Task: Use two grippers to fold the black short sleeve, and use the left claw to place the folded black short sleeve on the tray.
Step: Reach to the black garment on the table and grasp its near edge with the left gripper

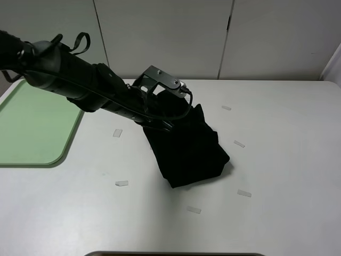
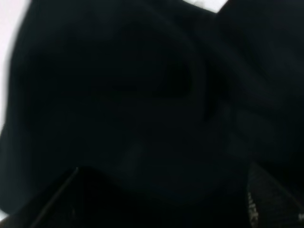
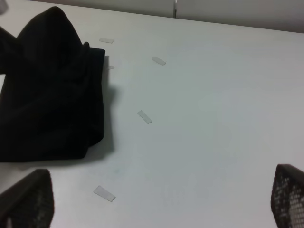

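The black short sleeve (image 1: 189,149) is bunched into a thick bundle in the middle of the table. Its upper part is pulled up into a peak and its lower edge rests on the table. My left gripper (image 1: 169,121) reaches in from the left and is buried in the top of the bundle, partly open on the cloth. Black fabric (image 2: 142,95) fills the left wrist view, with one finger pad (image 2: 259,202) at the edge. My right gripper (image 3: 161,202) is open and empty, well to the right of the shirt (image 3: 47,95). The mint-green tray (image 1: 32,128) lies empty at the far left.
Several small pieces of clear tape (image 1: 118,133) lie around the shirt on the white table, one near it (image 3: 145,117) in the right wrist view. White wall panels stand behind the table. The left arm's thick sleeve (image 1: 80,80) crosses above the tray's right corner.
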